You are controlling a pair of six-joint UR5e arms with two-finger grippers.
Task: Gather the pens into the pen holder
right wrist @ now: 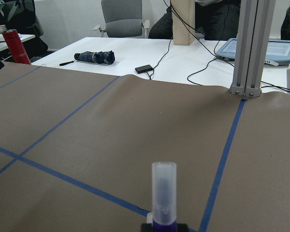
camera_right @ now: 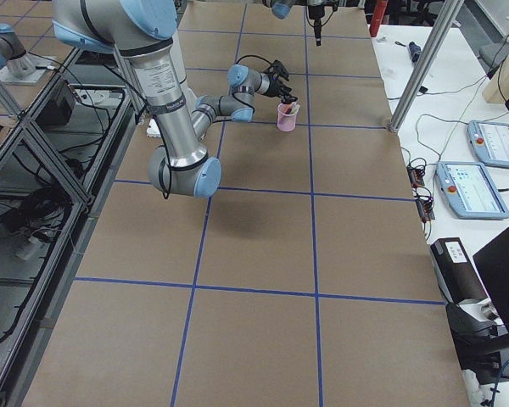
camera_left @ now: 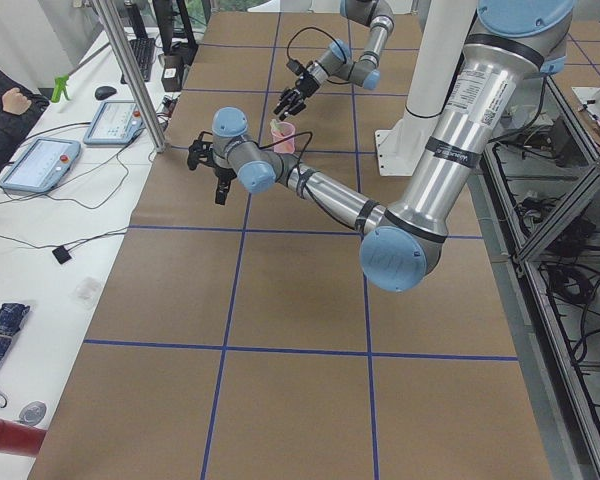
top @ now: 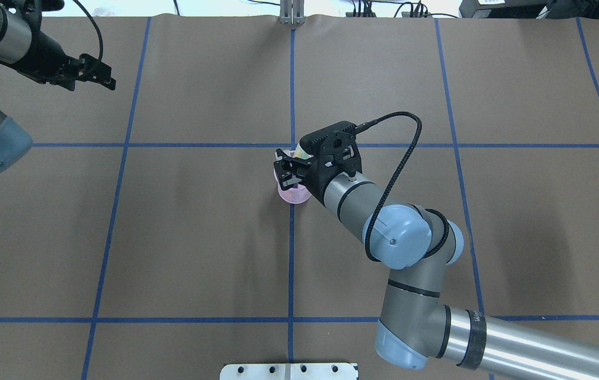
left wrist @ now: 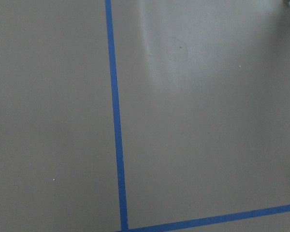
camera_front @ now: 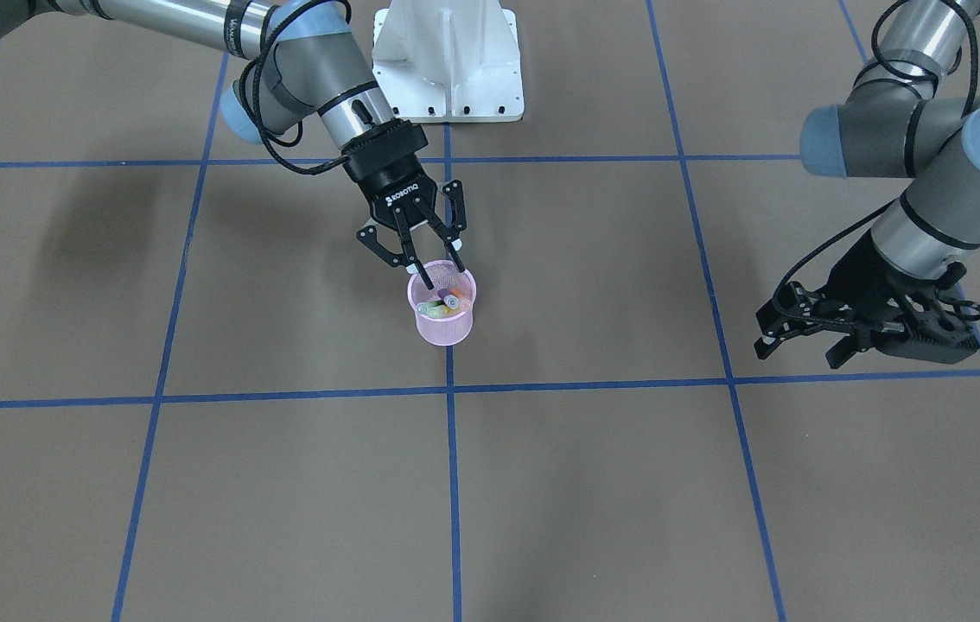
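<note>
right gripper [camera_front: 442, 272] opening to release purple pen [right wrist: 164, 193] | pen near upright, cap up, lower end inside holder [camera_front: 442, 328] at frame centre, directly under your tool | left gripper [camera_front: 801, 345] spread, right edge, well apart

pink mesh pen holder [camera_front: 442, 326], brown table [camera_front: 594, 510], blue grid lines [camera_front: 453, 492]

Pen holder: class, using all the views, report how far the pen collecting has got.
Done: the orange pen and green pen stand in the pen holder. In hand: the purple pen is upright between the jaws of the right gripper, now opening to release it, at the holder's mouth. Left: withdrawing. No pen lies loose on the table; the left gripper hangs open, empty.
</note>
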